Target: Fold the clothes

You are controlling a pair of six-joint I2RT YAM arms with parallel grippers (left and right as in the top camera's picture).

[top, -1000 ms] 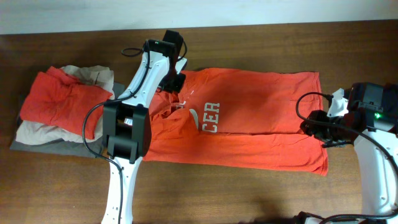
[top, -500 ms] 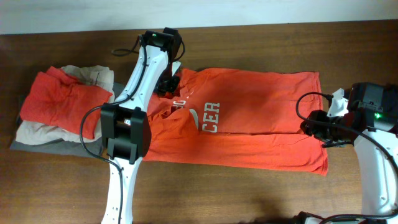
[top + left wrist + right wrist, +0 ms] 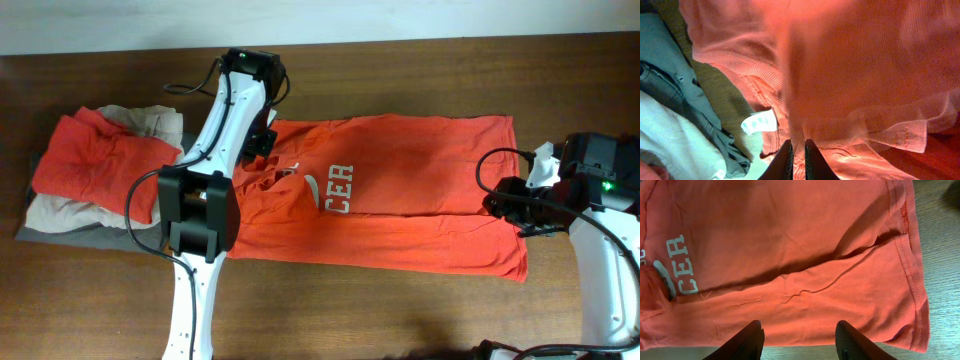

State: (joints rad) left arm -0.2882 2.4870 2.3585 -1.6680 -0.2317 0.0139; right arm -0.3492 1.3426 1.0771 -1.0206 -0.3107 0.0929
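Observation:
The orange-red T-shirt (image 3: 400, 190) lies spread across the table, with white "CER" lettering (image 3: 341, 188) and a swoosh. My left gripper (image 3: 260, 140) is at the shirt's upper left, near the collar. In the left wrist view its jaws (image 3: 798, 151) are shut on a fold of the orange fabric (image 3: 850, 75), next to the white neck label (image 3: 760, 121). My right gripper (image 3: 500, 205) hovers over the shirt's right hem. In the right wrist view it (image 3: 800, 332) is open and empty above the shirt (image 3: 790, 255).
A pile of other clothes lies at the left: an orange garment (image 3: 90, 160), beige cloth (image 3: 150, 120) and grey cloth (image 3: 80, 235). It shows grey and white in the left wrist view (image 3: 670, 100). Bare wood table (image 3: 400, 310) lies in front of the shirt.
My left gripper has moved left and slightly toward the front, dragging the shirt's upper left part with it. The right arm has not moved.

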